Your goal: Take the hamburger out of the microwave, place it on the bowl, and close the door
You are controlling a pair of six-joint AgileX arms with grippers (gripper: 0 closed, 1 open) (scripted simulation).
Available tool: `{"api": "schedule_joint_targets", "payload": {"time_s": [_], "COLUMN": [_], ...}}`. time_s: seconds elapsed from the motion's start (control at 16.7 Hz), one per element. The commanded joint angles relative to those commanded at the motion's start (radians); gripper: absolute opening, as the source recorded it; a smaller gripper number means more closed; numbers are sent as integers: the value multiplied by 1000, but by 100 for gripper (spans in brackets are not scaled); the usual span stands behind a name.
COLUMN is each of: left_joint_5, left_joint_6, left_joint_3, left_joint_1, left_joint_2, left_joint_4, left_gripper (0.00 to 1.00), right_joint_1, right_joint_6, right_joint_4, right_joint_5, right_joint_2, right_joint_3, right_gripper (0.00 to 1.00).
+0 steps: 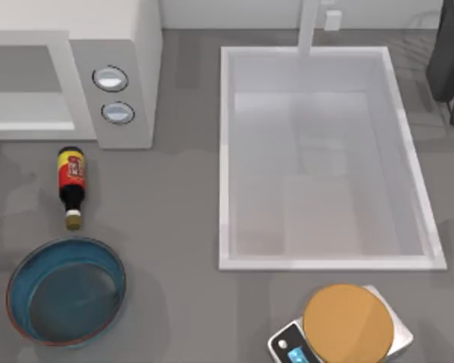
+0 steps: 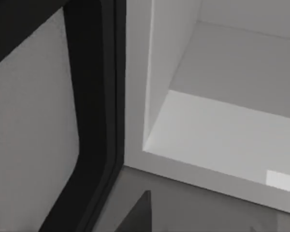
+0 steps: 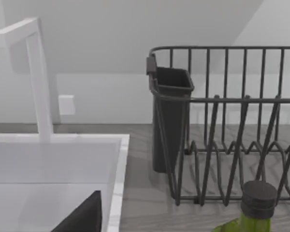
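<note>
Microwave at counter's top left, door swung open. Bowl bare. Hamburger probably deeper in cavity. Left pincer near opening, finger spread unclear. Reach in level, avoid door edge.

On my table a big white rectangular sink basin fills the middle and right, with a white bent faucet rising at its far rim. A dark sauce bottle with a red and yellow label lies on its side near the left, cap pointing to the front edge. At the front right sits a silver kitchen scale with a flat round tan top. A dark wire dish rack with a dark cutlery cup stands beside the basin, and a green bottle with a dark cap stands before it.
</note>
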State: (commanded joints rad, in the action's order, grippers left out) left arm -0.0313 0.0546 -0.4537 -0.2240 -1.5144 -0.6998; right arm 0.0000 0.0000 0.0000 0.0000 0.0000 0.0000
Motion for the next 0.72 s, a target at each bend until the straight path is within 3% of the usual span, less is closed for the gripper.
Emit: {"api": "schedule_joint_targets", "payload": {"time_s": [0.3, 0.72], "left_joint_5": [-158, -383], "left_joint_6": [363, 1214], "left_joint_3": [-169, -446], "left_joint_1": [178, 509], "left_joint_2": [-61, -162], "left_joint_4": [351, 1053], "left_gripper": [0, 0], "right_joint_1": [0, 0], "right_joint_6": [0, 0], "right_joint_4": [0, 0], "right_joint_5": [0, 0], "right_joint_2": [0, 0], "right_joint_3": [0, 0], "right_gripper": [100, 100]}}
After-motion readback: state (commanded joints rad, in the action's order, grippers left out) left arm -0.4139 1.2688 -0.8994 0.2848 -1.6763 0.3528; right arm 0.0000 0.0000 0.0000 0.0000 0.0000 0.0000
